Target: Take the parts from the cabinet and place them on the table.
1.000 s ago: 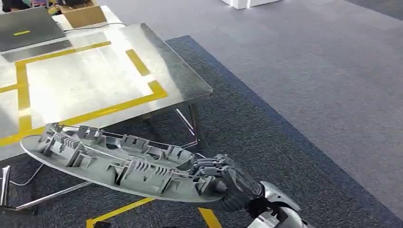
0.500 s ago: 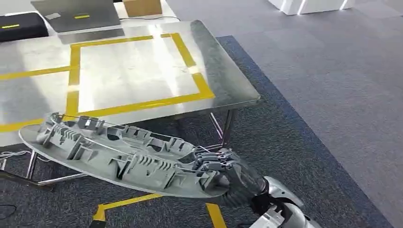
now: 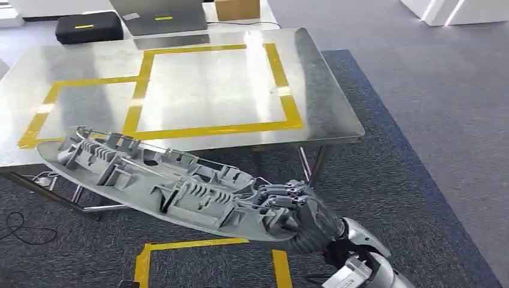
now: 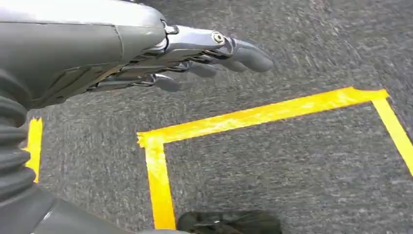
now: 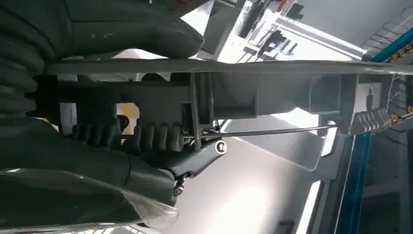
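The fingers [image 3: 282, 201] of the right hand [image 3: 300, 219] are curled over the near end of a long grey ribbed part [image 3: 156, 183], which is gripped and carried nearly level, tilted slightly, in front of the robot. In the right wrist view the thumb [image 5: 131, 27] is seen pressed on one face of the part [image 5: 272, 92] and the dark fingers [image 5: 195, 158] on the other. The part is held above the dark carpet [image 3: 384, 198], its far end reaching over the near edge of the steel table [image 3: 324, 108]; contact with the table cannot be judged. The fingers [image 4: 243, 54] of the left hand [image 4: 195, 58] are stretched out, slightly apart, with nothing in them, above carpet marked with yellow tape [image 4: 253, 117].

On the table, two rectangles are outlined in yellow tape [image 3: 288, 102]; nothing lies inside them. Beyond the table a black case [image 3: 90, 27], a grey laptop [image 3: 162, 15] and a cardboard box [image 3: 237, 9] are seen.

Compared with a second ago, the whole scene has shifted, so the camera has turned: more of the table is now framed, while the part is held in the same grip.
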